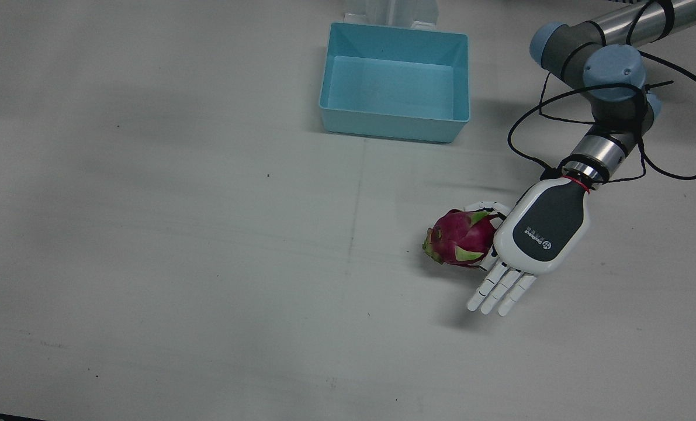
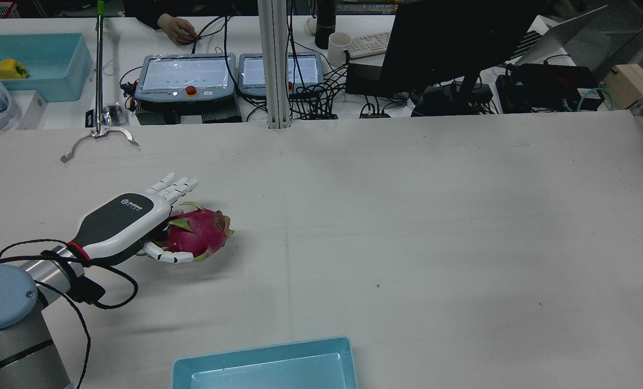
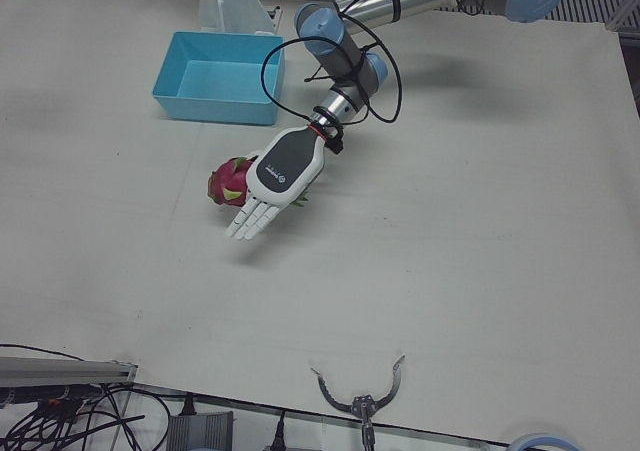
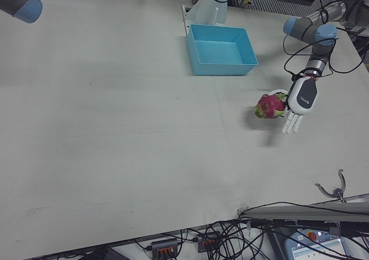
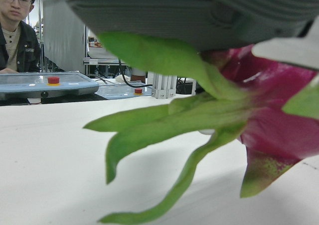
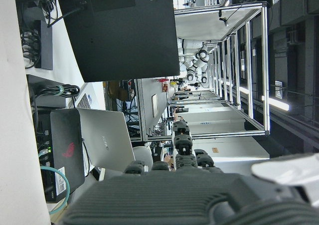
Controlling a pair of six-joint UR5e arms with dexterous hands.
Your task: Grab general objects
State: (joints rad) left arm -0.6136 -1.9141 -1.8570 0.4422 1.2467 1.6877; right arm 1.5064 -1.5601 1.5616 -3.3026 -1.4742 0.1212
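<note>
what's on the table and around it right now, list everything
dragon fruit: 1, magenta with green scales, held in the left hand just above the table
bin: 1, light blue, on the table near the pedestals
second bin: 1, light blue, far desk, holding a yellow object
teach pendants: 2, grey, far desk
monitor: 1, black, far desk
mug: 1, white, far desk
left robot hand: 1, white and dark grey, fingers extended, thumb curled by the fruit
right robot hand: only its own camera's view shows it, state unclear
</note>
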